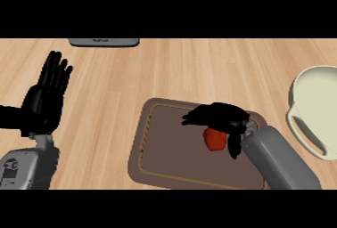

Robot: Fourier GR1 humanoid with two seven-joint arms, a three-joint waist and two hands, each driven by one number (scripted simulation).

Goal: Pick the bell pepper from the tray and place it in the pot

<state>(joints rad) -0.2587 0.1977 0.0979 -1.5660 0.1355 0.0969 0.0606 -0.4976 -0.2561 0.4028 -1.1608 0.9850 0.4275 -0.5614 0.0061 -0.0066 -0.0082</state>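
A red bell pepper [213, 139] lies on the brown tray [164, 151] in the middle of the wooden counter. My right hand [220, 118] sits directly over the pepper, fingers stretched out to the left above it, and hides the upper part of it. The cream pot [314, 95] stands at the right edge, partly cut off, with its handle toward me. My left hand [46, 95] rests open at the left, fingers pointing up, away from the tray.
A grey flat appliance [104, 42] lies at the counter's far edge, upper left. Bare wooden counter spreads between the tray and the pot and beyond the tray.
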